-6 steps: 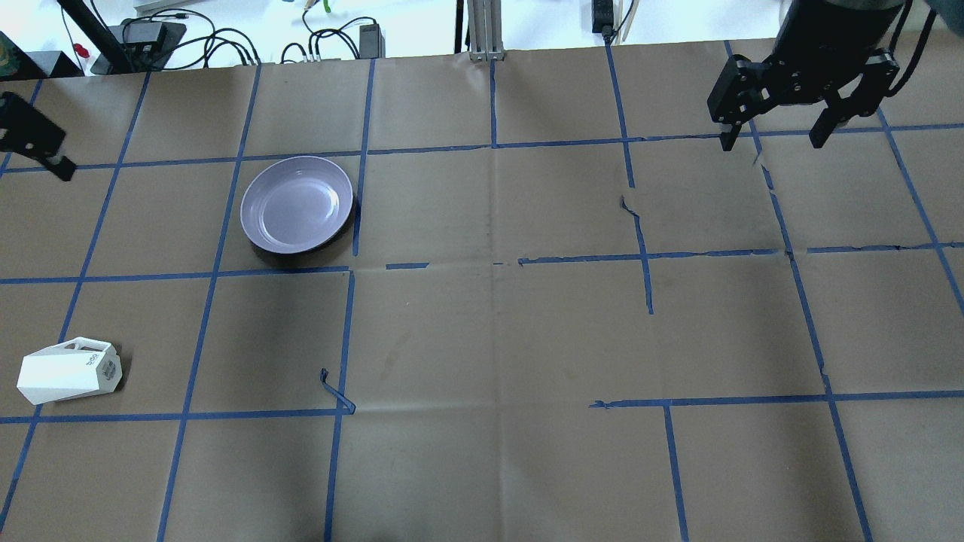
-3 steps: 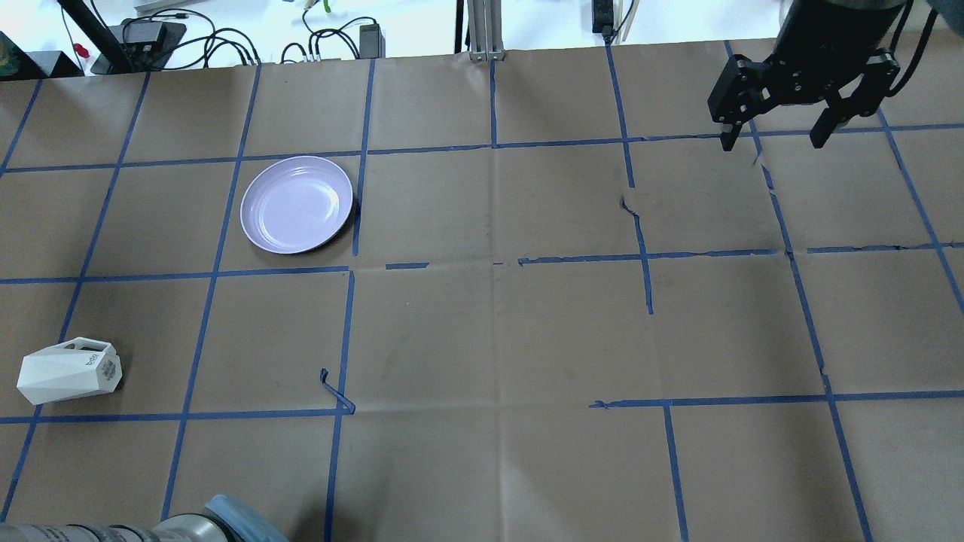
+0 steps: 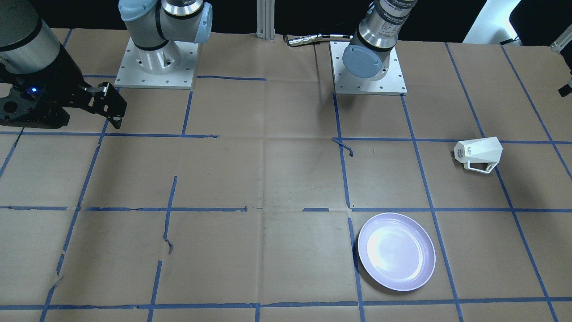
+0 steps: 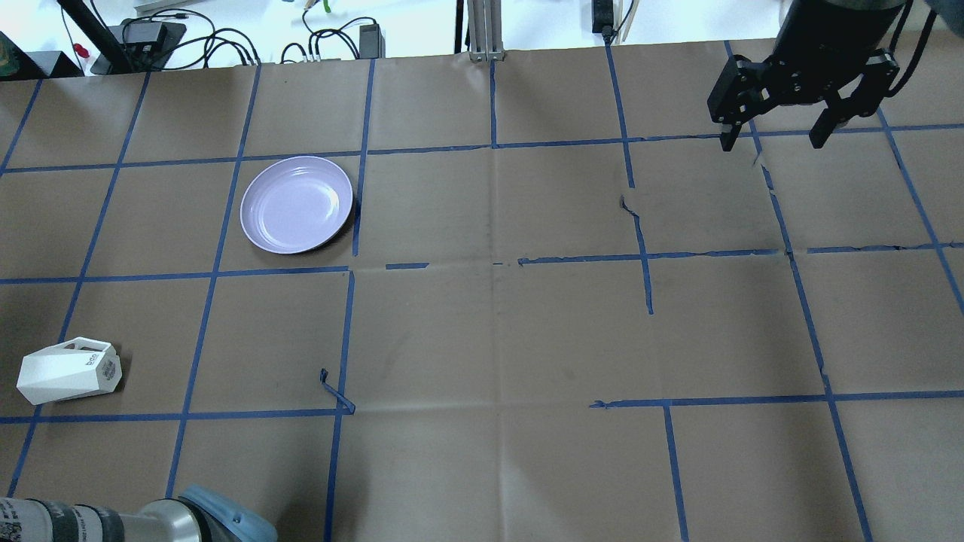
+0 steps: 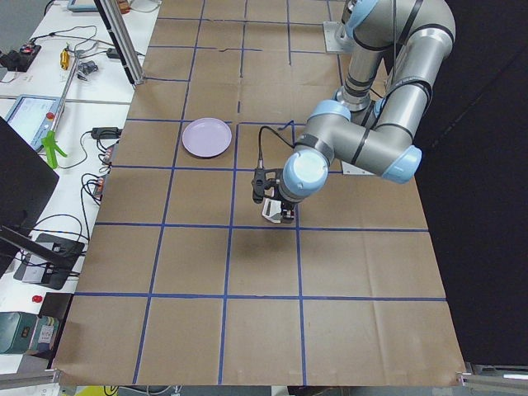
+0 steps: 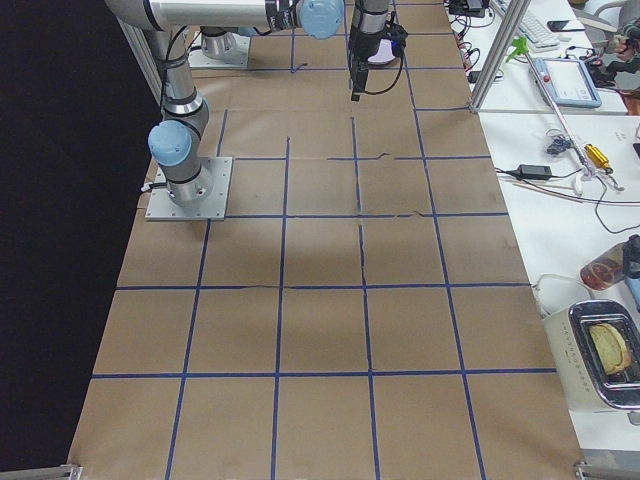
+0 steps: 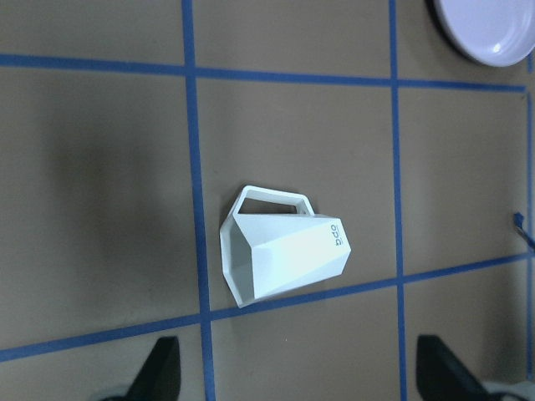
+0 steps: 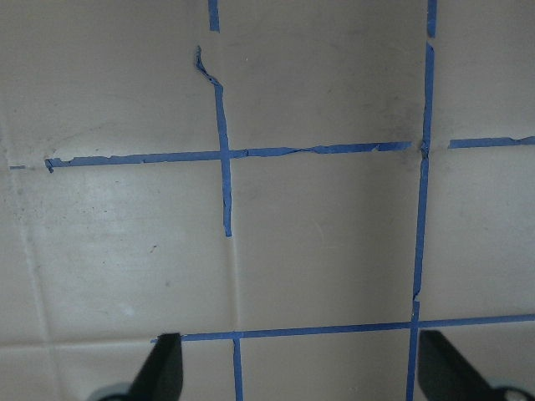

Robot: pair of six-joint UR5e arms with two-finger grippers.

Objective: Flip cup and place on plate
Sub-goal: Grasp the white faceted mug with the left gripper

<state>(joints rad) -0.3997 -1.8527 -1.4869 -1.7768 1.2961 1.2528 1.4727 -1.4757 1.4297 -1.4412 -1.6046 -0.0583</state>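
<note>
The white faceted cup [image 4: 68, 370] lies on its side at the table's near left, its handle toward the far side. It also shows in the front view [image 3: 478, 153] and in the left wrist view [image 7: 280, 255]. The lavender plate [image 4: 297, 204] sits empty farther in, also in the front view [image 3: 396, 251]. My left gripper [image 7: 303, 376] is open and hovers above the cup without touching it; it is out of the overhead view. My right gripper [image 4: 774, 139] is open and empty, high over the far right, also in its wrist view [image 8: 301, 368].
The table is covered in brown paper [image 4: 489, 339] with a blue tape grid. My left arm's elbow [image 4: 196, 519] juts in at the overhead view's bottom left. Cables and devices [image 4: 151, 34] lie beyond the far edge.
My left gripper left the overhead view's far-left edge, and its shadow lifted off the plate. The left arm's elbow came in at the bottom left. The cup, plate and right arm stayed put.
</note>
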